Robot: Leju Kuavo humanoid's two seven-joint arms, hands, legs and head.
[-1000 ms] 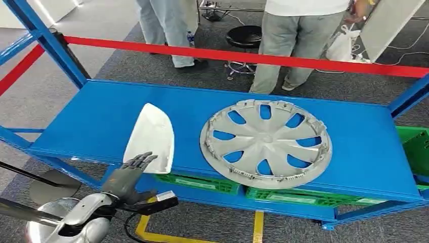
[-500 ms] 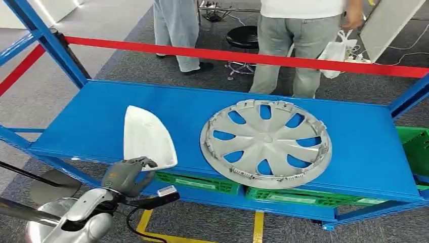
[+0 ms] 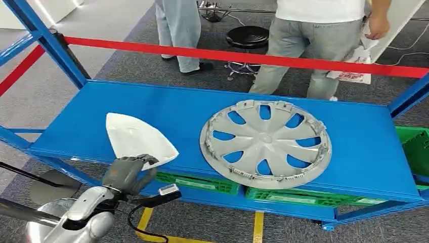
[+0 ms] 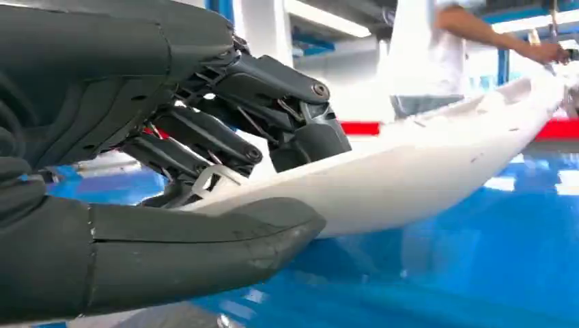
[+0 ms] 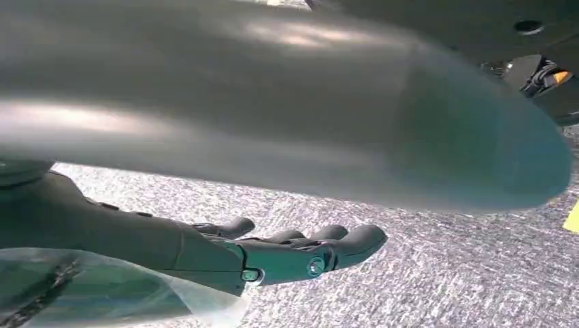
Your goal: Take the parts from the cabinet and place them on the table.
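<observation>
A white curved shell part (image 3: 135, 140) lies near the front left of the blue shelf (image 3: 364, 147). My left hand (image 3: 126, 172) grips its near end at the shelf's front edge. In the left wrist view the thumb (image 4: 205, 239) sits under the white part (image 4: 423, 178) and the darker fingers (image 4: 273, 96) curl over it. A silver wheel cover (image 3: 265, 143) lies flat on the middle of the shelf, to the right of the white part. My right hand (image 5: 273, 256) hangs over grey carpet with its fingers stretched out and holds nothing.
A red rail (image 3: 243, 55) runs across behind the shelf, and blue posts (image 3: 45, 40) slant up at the left. Green crates (image 3: 197, 182) sit under the shelf, with another (image 3: 415, 147) at the right. Two people (image 3: 313, 35) and a black stool (image 3: 246, 36) stand beyond the rail.
The white part's far tip has swung left and it now lies flatter, with my left hand's fingers closed over its near end. The people behind have shifted.
</observation>
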